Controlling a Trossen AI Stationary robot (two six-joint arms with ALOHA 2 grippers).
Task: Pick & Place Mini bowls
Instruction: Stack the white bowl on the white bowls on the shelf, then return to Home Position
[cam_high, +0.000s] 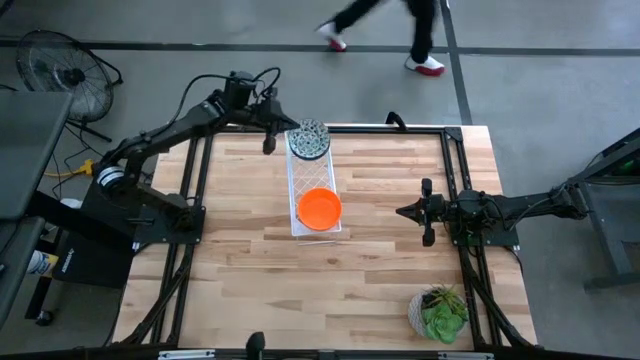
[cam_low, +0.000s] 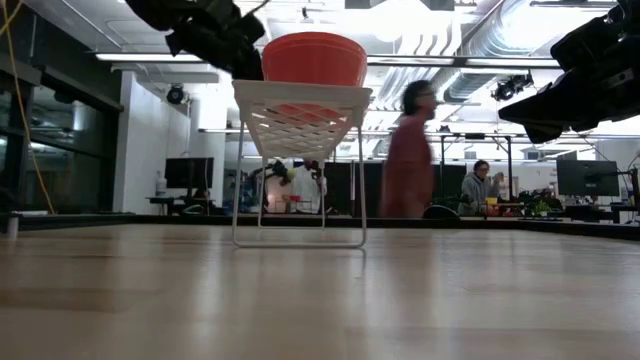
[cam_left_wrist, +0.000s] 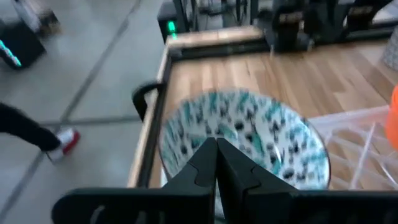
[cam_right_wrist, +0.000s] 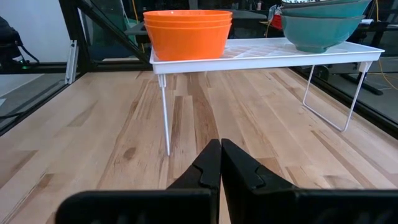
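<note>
The mini bowls stand in two stacks on the white tray (cam_high: 313, 190), a raised rack on thin legs: the orange stack (cam_high: 319, 208) at the end near the table's middle, the patterned stack (cam_high: 309, 140) at the far end. Probably they are sorted by colour so that each stack nests tidy. The left gripper (cam_left_wrist: 216, 163) hangs just beside the patterned stack, its fingers pressed together and holding nothing. The right gripper (cam_right_wrist: 221, 163) waits well apart over bare table, also closed and empty. No brand or writing can be read anywhere.

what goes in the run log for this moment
orange bowls: stacked on tray | patterned bowls: far end | left gripper: shut beside them | right gripper: shut, apart
</note>
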